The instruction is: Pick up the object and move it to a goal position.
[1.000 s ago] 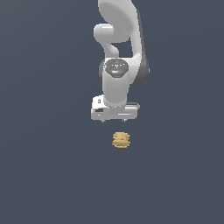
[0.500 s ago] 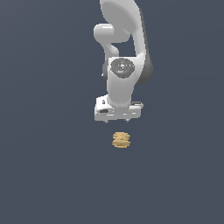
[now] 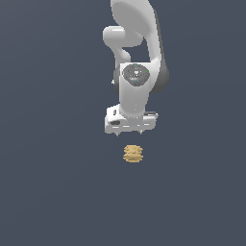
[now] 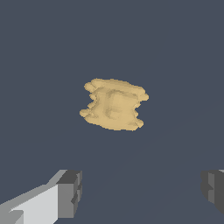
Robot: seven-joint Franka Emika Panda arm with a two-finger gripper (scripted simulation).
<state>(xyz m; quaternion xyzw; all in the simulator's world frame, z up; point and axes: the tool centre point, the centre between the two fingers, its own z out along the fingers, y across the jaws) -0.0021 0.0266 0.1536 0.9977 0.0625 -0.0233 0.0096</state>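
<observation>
My gripper (image 3: 130,132) hangs in the air above the object (image 3: 133,153), and a clear gap shows between them in the exterior view. The object sits a little toward the exterior view's right of my gripper's middle. It rests on the dark blue-grey floor (image 3: 48,192) with nothing touching it.

My fingers are spread wide. In the wrist view one fingertip (image 4: 70,193) shows at one side and the other fingertip (image 4: 213,189) shows far off at the other side, with lots of bare floor (image 4: 144,192) between them. The object (image 4: 113,104) is not between the fingertips here. It lies farther out in front of them, and it looks much narrower than the space between them.

There is open room all around the object. The floor runs flat and plain to every edge of both pictures, and I see no walls or other things near it.

The object is tan-yellow and lumpy. In the exterior view it has ridges going across, like thin layers stacked up. From the wrist view its edges look bumpy and wavy.

Some parts are hard to see. In the exterior view my fingertips are only tiny dark nubs under the white hand. In the wrist view both fingers are cut off by the picture's edge. The top of my arm (image 3: 137,29) is cut off too.
</observation>
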